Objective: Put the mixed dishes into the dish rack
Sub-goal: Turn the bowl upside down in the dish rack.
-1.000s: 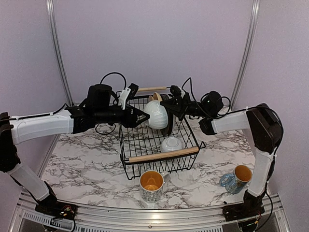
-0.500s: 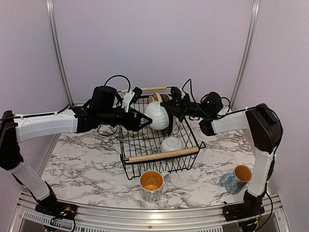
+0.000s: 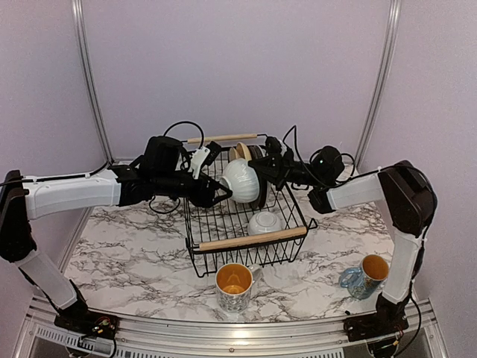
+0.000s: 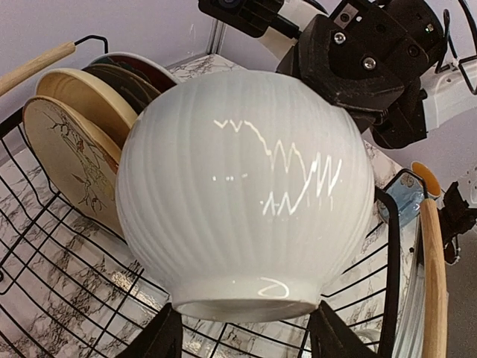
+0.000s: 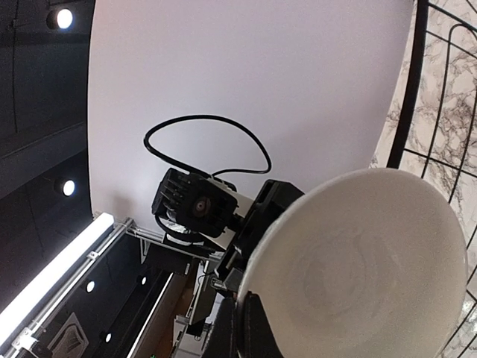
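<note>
A ribbed white bowl [image 3: 240, 179] hangs on its side over the black wire dish rack [image 3: 195, 224]. My right gripper [image 3: 259, 170] is shut on its rim; in the right wrist view the fingers [image 5: 250, 317] pinch the rim of the bowl [image 5: 358, 268]. My left gripper [image 3: 220, 190] is closed on the bowl, and in the left wrist view the left gripper [image 4: 246, 332] straddles the foot of the bowl [image 4: 246, 179]. Plates stand at the rack's back: tan [image 4: 71, 160], dark [image 4: 119, 78], red [image 4: 145, 63]. A second white bowl [image 3: 264, 221] lies upside down in the rack.
Two orange-lined mugs stand on the marble table outside the rack, one in front [image 3: 235, 287] and one at the right [image 3: 365, 276]. The rack's near wooden handle [image 3: 252, 239] runs across its front, and the far handle [image 3: 223, 137] lies behind the arms.
My left arm has moved down, and its fingers have closed around the bowl's foot. The right gripper has kept hold of the bowl.
</note>
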Tool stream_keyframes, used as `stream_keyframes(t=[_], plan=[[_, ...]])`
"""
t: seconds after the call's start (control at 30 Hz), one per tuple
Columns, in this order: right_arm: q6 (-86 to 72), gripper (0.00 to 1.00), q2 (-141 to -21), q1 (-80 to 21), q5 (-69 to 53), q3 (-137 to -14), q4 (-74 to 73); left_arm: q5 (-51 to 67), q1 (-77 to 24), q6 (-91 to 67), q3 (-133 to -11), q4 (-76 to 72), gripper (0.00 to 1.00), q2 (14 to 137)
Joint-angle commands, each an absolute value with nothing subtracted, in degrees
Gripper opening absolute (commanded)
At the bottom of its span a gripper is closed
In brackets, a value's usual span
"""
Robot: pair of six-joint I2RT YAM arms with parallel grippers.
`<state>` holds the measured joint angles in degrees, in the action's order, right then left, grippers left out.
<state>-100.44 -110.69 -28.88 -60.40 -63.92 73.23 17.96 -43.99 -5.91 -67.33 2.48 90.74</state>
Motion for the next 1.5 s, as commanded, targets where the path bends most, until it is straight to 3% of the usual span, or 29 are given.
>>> stream_keyframes(t=[0.0,0.1,0.23,0.6,0.73,0.97,1.03,1.1,1.17,1.47], plan=[[-98.03,0.0,-111.61,-29.53,-57.6,-61.01,75.3,16.39,-44.24,-5.14,-65.81,3.91,0.49,90.8],[-97.89,0.0,-113.71,-29.9,-57.54,-60.98,74.95,16.59,-44.27,-5.34,-64.39,3.25,0.44,90.08],[-96.6,0.08,-115.3,-30.36,-57.5,-61.14,71.5,15.7,-44.23,-5.56,-63.51,4.61,0.4,89.25],[-89.76,0.18,-115.96,-31.29,-56.76,-59.07,58.25,14.54,-44.19,-4.44,-63.47,10.34,0.38,88.2],[-81.67,0.28,-114.85,-31.31,-57.05,-61.07,42.69,14.62,-44.19,-3.77,-64.86,12.64,0.37,89.6],[-66.4,0.3,-112.85,-31.45,-53.92,-64.38,18.71,14.58,-44.29,-1.61,-69.6,19.55,0.36,92.97],[-63.62,0.35,-112.6,-31.79,-52.64,-65.73,13.86,14.77,-44.26,-0.86,-71.17,21.75,0.36,94.04],[-62.8,0.49,-112.39,-32.05,-51.62,-66.43,11.13,15.2,-44.29,-0.37,-72.5,23.66,0.36,94.74],[-59.82,0.55,-112.01,-32.16,-49.4,-67.81,7.04,15.87,-44.3,-0.35,-73.78,25.36,0.36,95.46],[-56.94,0.63,-111.9,-33.49,-46.58,-70.18,1.97,16.67,-44.34,1.56,-77.03,30.0,0.35,99.57]])
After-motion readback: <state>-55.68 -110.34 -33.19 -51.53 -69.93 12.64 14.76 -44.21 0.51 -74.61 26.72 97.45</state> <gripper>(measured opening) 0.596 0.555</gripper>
